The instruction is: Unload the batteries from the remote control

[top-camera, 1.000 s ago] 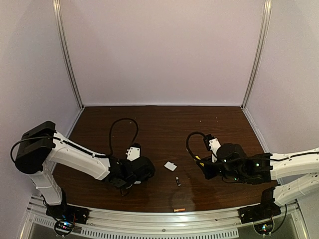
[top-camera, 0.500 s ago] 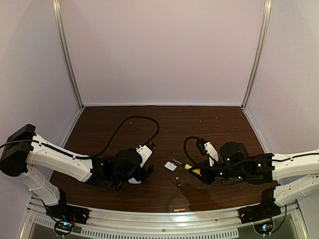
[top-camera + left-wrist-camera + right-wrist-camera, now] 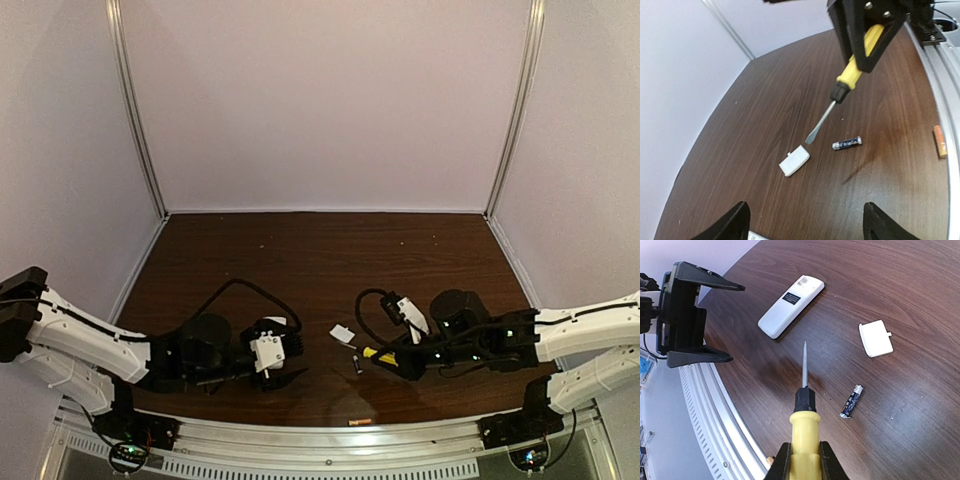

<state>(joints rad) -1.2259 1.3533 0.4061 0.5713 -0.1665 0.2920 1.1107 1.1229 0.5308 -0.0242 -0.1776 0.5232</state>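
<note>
The white remote control (image 3: 790,305) lies flat on the table with its dark window facing up; one corner (image 3: 756,235) shows between the fingers of my open left gripper (image 3: 806,210) (image 3: 292,364) (image 3: 736,324), which holds nothing. A dark battery (image 3: 357,365) (image 3: 847,143) (image 3: 851,401) lies loose on the wood. An orange battery (image 3: 360,422) (image 3: 939,141) rests by the front rail. My right gripper (image 3: 805,450) (image 3: 390,360) is shut on the yellow-handled screwdriver (image 3: 805,432) (image 3: 855,65). Its blade hangs above the table, between the remote and the dark battery.
A small white cover piece (image 3: 342,334) (image 3: 794,160) (image 3: 875,338) lies just beyond the screwdriver tip. The metal rail (image 3: 330,440) runs along the near table edge. Pale walls close the back and both sides.
My left arm has dropped lower toward the near edge, and its gripper has shifted nearer. My right gripper has carried the screwdriver left and nearer, close to the dark battery and the cover.
</note>
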